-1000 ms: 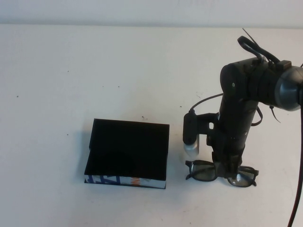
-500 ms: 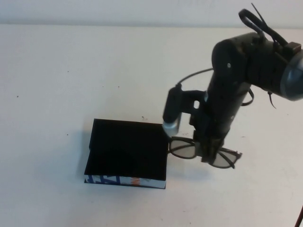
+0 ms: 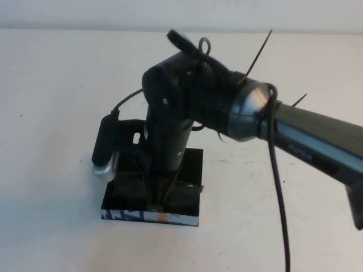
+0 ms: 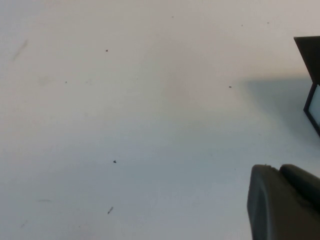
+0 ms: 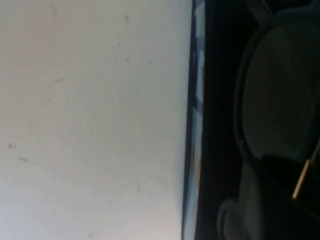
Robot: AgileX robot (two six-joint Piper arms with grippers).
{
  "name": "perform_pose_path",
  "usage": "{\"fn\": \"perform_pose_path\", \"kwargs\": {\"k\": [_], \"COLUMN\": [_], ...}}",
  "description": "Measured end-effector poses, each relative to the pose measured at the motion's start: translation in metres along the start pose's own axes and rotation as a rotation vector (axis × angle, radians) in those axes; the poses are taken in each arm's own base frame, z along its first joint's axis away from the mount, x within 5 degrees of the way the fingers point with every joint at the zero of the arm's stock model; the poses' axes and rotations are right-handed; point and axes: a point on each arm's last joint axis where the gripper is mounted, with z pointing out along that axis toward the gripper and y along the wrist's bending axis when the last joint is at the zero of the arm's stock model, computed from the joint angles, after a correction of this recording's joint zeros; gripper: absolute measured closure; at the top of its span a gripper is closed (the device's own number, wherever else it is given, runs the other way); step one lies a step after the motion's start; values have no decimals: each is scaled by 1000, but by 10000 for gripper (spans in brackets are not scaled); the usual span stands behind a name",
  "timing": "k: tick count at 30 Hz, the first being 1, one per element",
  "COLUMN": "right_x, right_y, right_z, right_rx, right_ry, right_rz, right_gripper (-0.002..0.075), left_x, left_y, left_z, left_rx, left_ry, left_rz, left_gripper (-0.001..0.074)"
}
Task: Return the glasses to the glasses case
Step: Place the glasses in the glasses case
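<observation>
The glasses case (image 3: 130, 216) is a black open box with blue, white and orange print on its near side, at the table's middle front. My right gripper (image 3: 159, 199) hangs straight over its opening, shut on the bridge of the dark-framed glasses (image 3: 185, 195). The lenses sit level within the box outline; I cannot tell whether they rest on its floor. In the right wrist view a lens (image 5: 275, 90) lies over the black interior beside the printed wall (image 5: 197, 75), with my right gripper (image 5: 270, 200) dark below it. My left gripper (image 4: 285, 200) is shut and empty over bare table.
The white table (image 3: 62, 96) stretches all round the case. The right arm (image 3: 306, 141) reaches in from the right, with its cable (image 3: 278, 187) hanging. A black corner of the case (image 4: 309, 55) shows at the edge of the left wrist view.
My right gripper has lifted the glasses from the table right of the case and carried them left, to over the open case. The case has not moved.
</observation>
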Motion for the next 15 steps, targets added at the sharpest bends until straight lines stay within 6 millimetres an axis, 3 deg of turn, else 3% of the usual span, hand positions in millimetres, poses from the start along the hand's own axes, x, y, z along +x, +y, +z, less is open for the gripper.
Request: {"fn": "perform_pose_path", "kwargs": {"k": [15], "right_x": [-6], "right_y": [-6], "right_z": [38], "right_rx": [-1], "right_ry": [78], "right_rz": [-32], "right_gripper": [698], "left_x": [0], "left_y": [0], "left_z": [0], "left_rx": [0], "left_ry": [0], "left_rz": [0], "left_gripper": [738]}}
